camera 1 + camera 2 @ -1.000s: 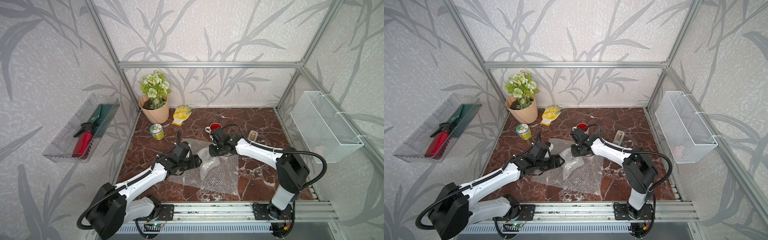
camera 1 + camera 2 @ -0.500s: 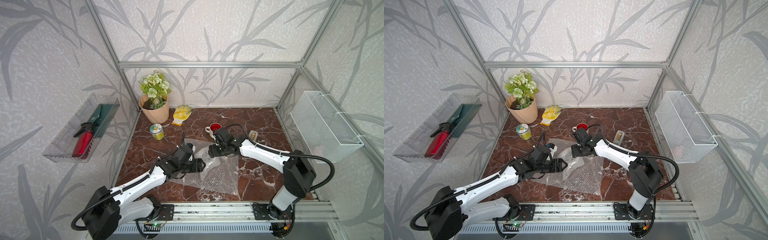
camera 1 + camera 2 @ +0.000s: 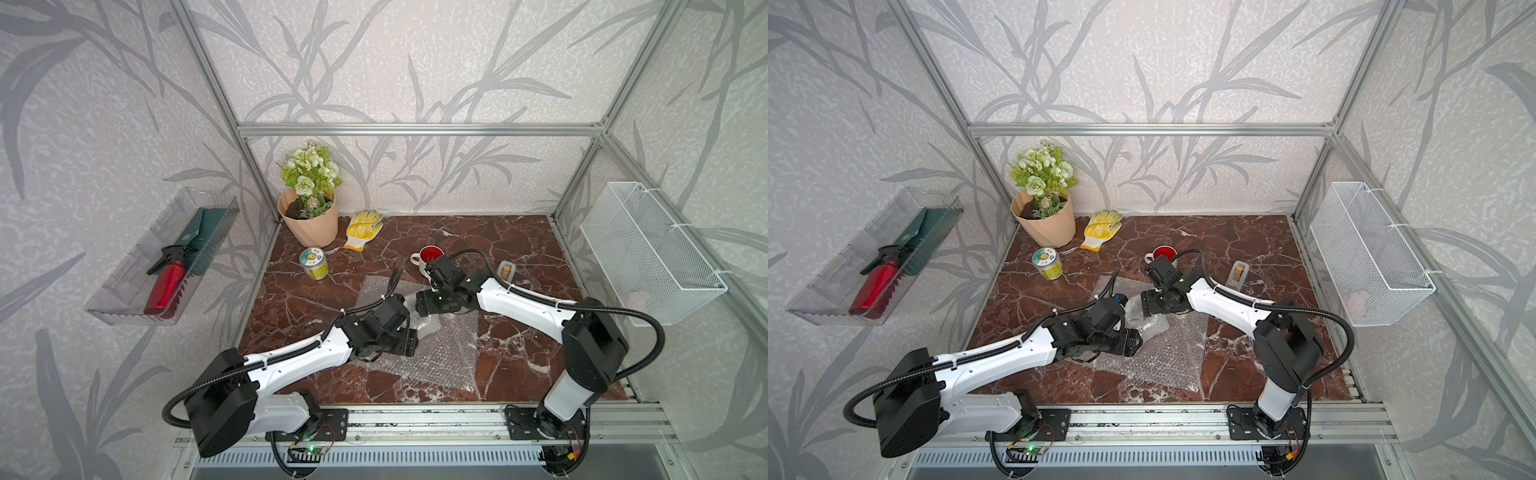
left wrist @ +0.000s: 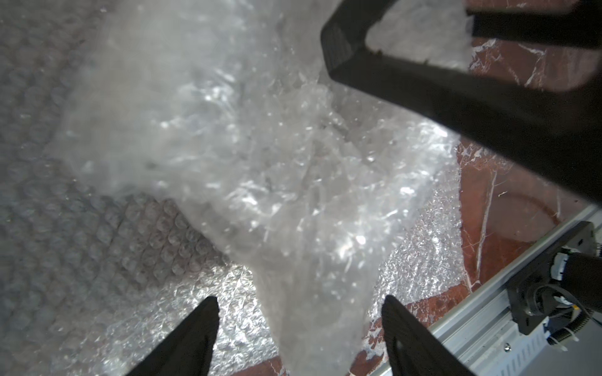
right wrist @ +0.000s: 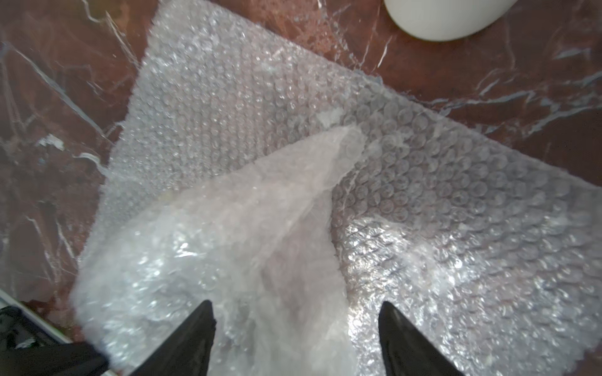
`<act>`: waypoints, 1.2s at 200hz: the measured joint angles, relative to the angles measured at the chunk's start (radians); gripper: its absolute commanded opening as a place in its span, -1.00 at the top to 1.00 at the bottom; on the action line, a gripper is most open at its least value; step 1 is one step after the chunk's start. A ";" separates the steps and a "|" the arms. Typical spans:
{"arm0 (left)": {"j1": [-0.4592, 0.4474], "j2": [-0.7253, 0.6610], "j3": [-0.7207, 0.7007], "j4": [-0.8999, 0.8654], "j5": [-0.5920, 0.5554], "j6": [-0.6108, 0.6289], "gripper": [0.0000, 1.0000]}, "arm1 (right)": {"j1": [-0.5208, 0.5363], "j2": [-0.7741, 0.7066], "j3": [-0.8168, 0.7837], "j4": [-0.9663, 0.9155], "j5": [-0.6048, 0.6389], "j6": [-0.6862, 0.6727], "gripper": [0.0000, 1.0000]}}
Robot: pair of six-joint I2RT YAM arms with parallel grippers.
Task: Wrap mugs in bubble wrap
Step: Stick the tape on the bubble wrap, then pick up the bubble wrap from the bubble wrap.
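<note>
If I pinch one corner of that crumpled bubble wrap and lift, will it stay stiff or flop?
Probably floppy: the bubble wrap sits in soft folds above its flat part. Likely light, so a push may slide it across the glossy marble top. Whether anything inside adds weight, I cannot tell.

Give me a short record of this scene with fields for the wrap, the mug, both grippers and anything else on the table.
clear bubble wrap sheet: flat on the red marble table
crumpled bubble wrap bundle: on the sheet between both grippers; contents hidden
white ceramic mug with red inside: upright, unwrapped, off the sheet
left gripper: open, jaws either side of the bundle's narrow end
right gripper: open, above the bundle
other: green-labelled tin can, yellow-dotted work glove
</note>
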State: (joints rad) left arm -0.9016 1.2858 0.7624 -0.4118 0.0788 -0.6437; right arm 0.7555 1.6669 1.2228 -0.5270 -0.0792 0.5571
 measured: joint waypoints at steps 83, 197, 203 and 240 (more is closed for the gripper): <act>-0.112 0.231 0.154 -0.132 -0.198 0.018 -0.04 | -0.136 -0.463 -0.286 0.007 0.064 0.060 -0.54; -0.127 0.224 0.199 -0.241 -0.314 -0.025 1.00 | -0.171 -0.571 -0.363 -0.031 0.071 0.054 -0.46; -0.127 0.211 0.203 -0.255 -0.318 -0.025 1.00 | -0.171 -0.573 -0.364 -0.031 0.071 0.051 -0.46; -0.097 0.114 0.280 -0.336 -0.342 0.016 1.00 | -0.179 -0.598 -0.380 -0.032 0.080 0.043 -0.45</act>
State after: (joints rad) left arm -0.9989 1.3994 1.0420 -0.7479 -0.2630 -0.6277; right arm 0.5766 1.0691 0.8429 -0.5591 0.0006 0.6006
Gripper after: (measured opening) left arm 0.198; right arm 0.728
